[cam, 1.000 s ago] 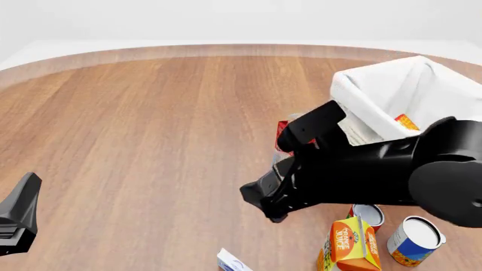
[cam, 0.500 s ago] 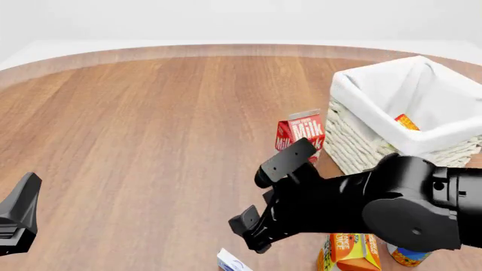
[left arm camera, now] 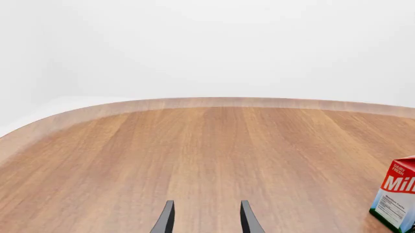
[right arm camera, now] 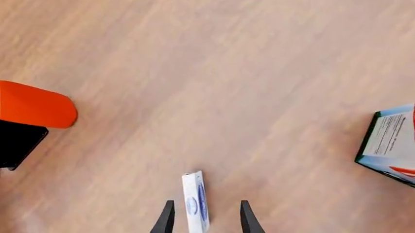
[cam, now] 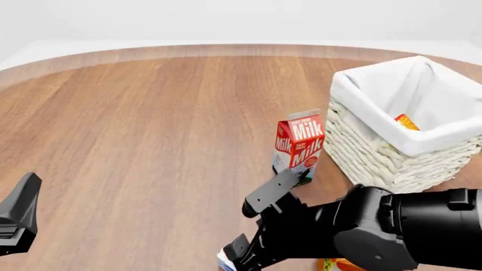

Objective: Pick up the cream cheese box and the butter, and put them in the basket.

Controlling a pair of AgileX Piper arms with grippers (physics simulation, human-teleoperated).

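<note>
The cream cheese box (right arm camera: 195,201), a flat white box with a blue oval, lies on the wood between the tips of my right gripper (right arm camera: 205,221). That gripper is open and stands above the box. In the front view only a corner of the box (cam: 223,261) shows under the right arm (cam: 339,237). A red-orange corner of the butter (cam: 407,121) shows inside the basket (cam: 376,152) at the right. My left gripper (left arm camera: 206,221) is open with nothing between its fingers, low at the left (cam: 19,217).
A red-white milk carton (cam: 299,148) stands just left of the basket, also in the right wrist view (right arm camera: 389,153) and the left wrist view (left arm camera: 395,194). A sliver of an orange juice carton (cam: 335,264) shows under the right arm. An orange and black part (right arm camera: 32,107) sits at one side of the right wrist view.
The right arm has swung down and toward the near edge, away from the basket, uncovering the milk carton and coming over the cream cheese box. The left arm has not moved.
</note>
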